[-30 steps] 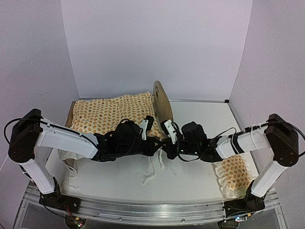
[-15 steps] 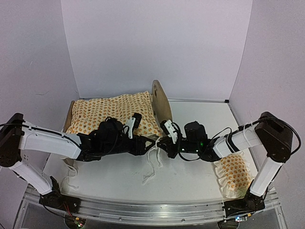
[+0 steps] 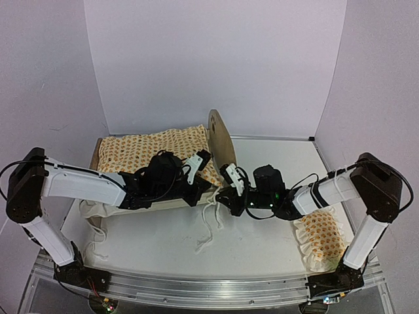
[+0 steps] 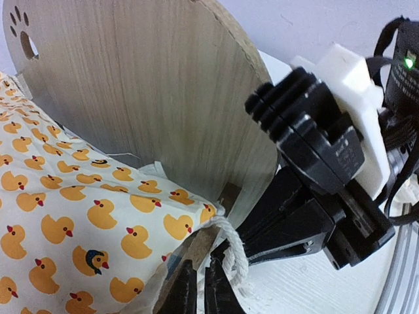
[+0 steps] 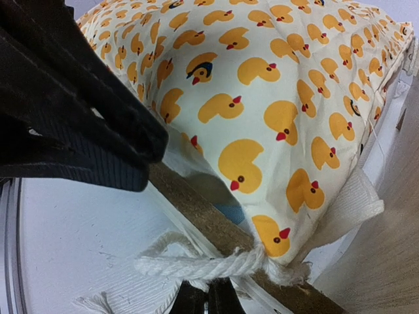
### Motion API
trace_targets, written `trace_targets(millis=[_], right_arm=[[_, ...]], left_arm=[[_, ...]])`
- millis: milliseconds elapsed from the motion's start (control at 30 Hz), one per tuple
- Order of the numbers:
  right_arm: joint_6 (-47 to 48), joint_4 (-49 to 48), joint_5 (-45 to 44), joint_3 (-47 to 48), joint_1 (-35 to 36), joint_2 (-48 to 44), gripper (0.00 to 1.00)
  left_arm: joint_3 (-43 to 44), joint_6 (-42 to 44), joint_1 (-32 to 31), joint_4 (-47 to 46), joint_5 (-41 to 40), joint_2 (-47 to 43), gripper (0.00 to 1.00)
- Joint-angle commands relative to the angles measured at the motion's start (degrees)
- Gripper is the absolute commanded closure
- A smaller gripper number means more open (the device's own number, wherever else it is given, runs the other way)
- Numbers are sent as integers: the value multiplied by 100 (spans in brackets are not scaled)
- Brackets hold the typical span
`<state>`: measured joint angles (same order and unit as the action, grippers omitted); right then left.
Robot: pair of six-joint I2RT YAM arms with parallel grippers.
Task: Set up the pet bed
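Pet bed [image 3: 221, 139] sits toward the far left corner of the table [image 3: 262, 252]. Its length runs along the far edge, and one rounded end board stands upright near the table's middle. A duck-print quilt [image 3: 141, 154] covers its top.

The top view shows both arms reaching in low and meeting at the near foot of that end board, but not what their tips do. The left wrist view shows this. The wooden end board [image 4: 131, 85] fills the frame, with a paw-print cutout [image 4: 21, 29] near its top. The right hand [image 4: 230, 254] comes in from the right, its two black fingers converging on a white cord [image 4: 224, 234] at the quilt's corner and pinching it. The left hand [image 4: 200, 291] has its fingertips pressed close together at the bottom of the frame; I cannot tell whether anything lies between them. A green light [image 4: 410, 62] glows on the right wrist.

The right wrist view looks from the other side. The cord's knot lies against the wooden side rail [image 5: 196, 209], and a sliver of blue shows beneath the quilt. The left hand's fingers form a dark mass at upper left, their tip at the quilt's edge.

Only the top view takes in a ruffled pillow [image 3: 321, 239] by the near right corner, well apart from the bed. It also shows loose white ties [image 3: 209, 232] on the table nearer than the hands, and pale lilac walls [image 3: 216, 65] on three sides.
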<state>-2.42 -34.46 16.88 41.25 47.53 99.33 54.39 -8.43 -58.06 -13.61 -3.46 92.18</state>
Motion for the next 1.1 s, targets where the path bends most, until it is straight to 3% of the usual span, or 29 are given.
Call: trace_targets(millis=[0,267,567,867,1067], right_arm=[[-20,-211,172,337,-19,-58,100],[-40,-213,201,396,-24,-80,100],[-16,-175,227,453,-23,-72,100],[73,-317,618,451,-18,-36,100],[197,-516,888,410,-16,57,100]], left_arm=[[378,1126,-3,212,178,104,95],[759,1368,-12,769,648,368,95],[834,1406,-12,1022,775,425,86],[1126,1296,-12,1064,229,736,83],[1187,1373,3,1066,328,807,82]])
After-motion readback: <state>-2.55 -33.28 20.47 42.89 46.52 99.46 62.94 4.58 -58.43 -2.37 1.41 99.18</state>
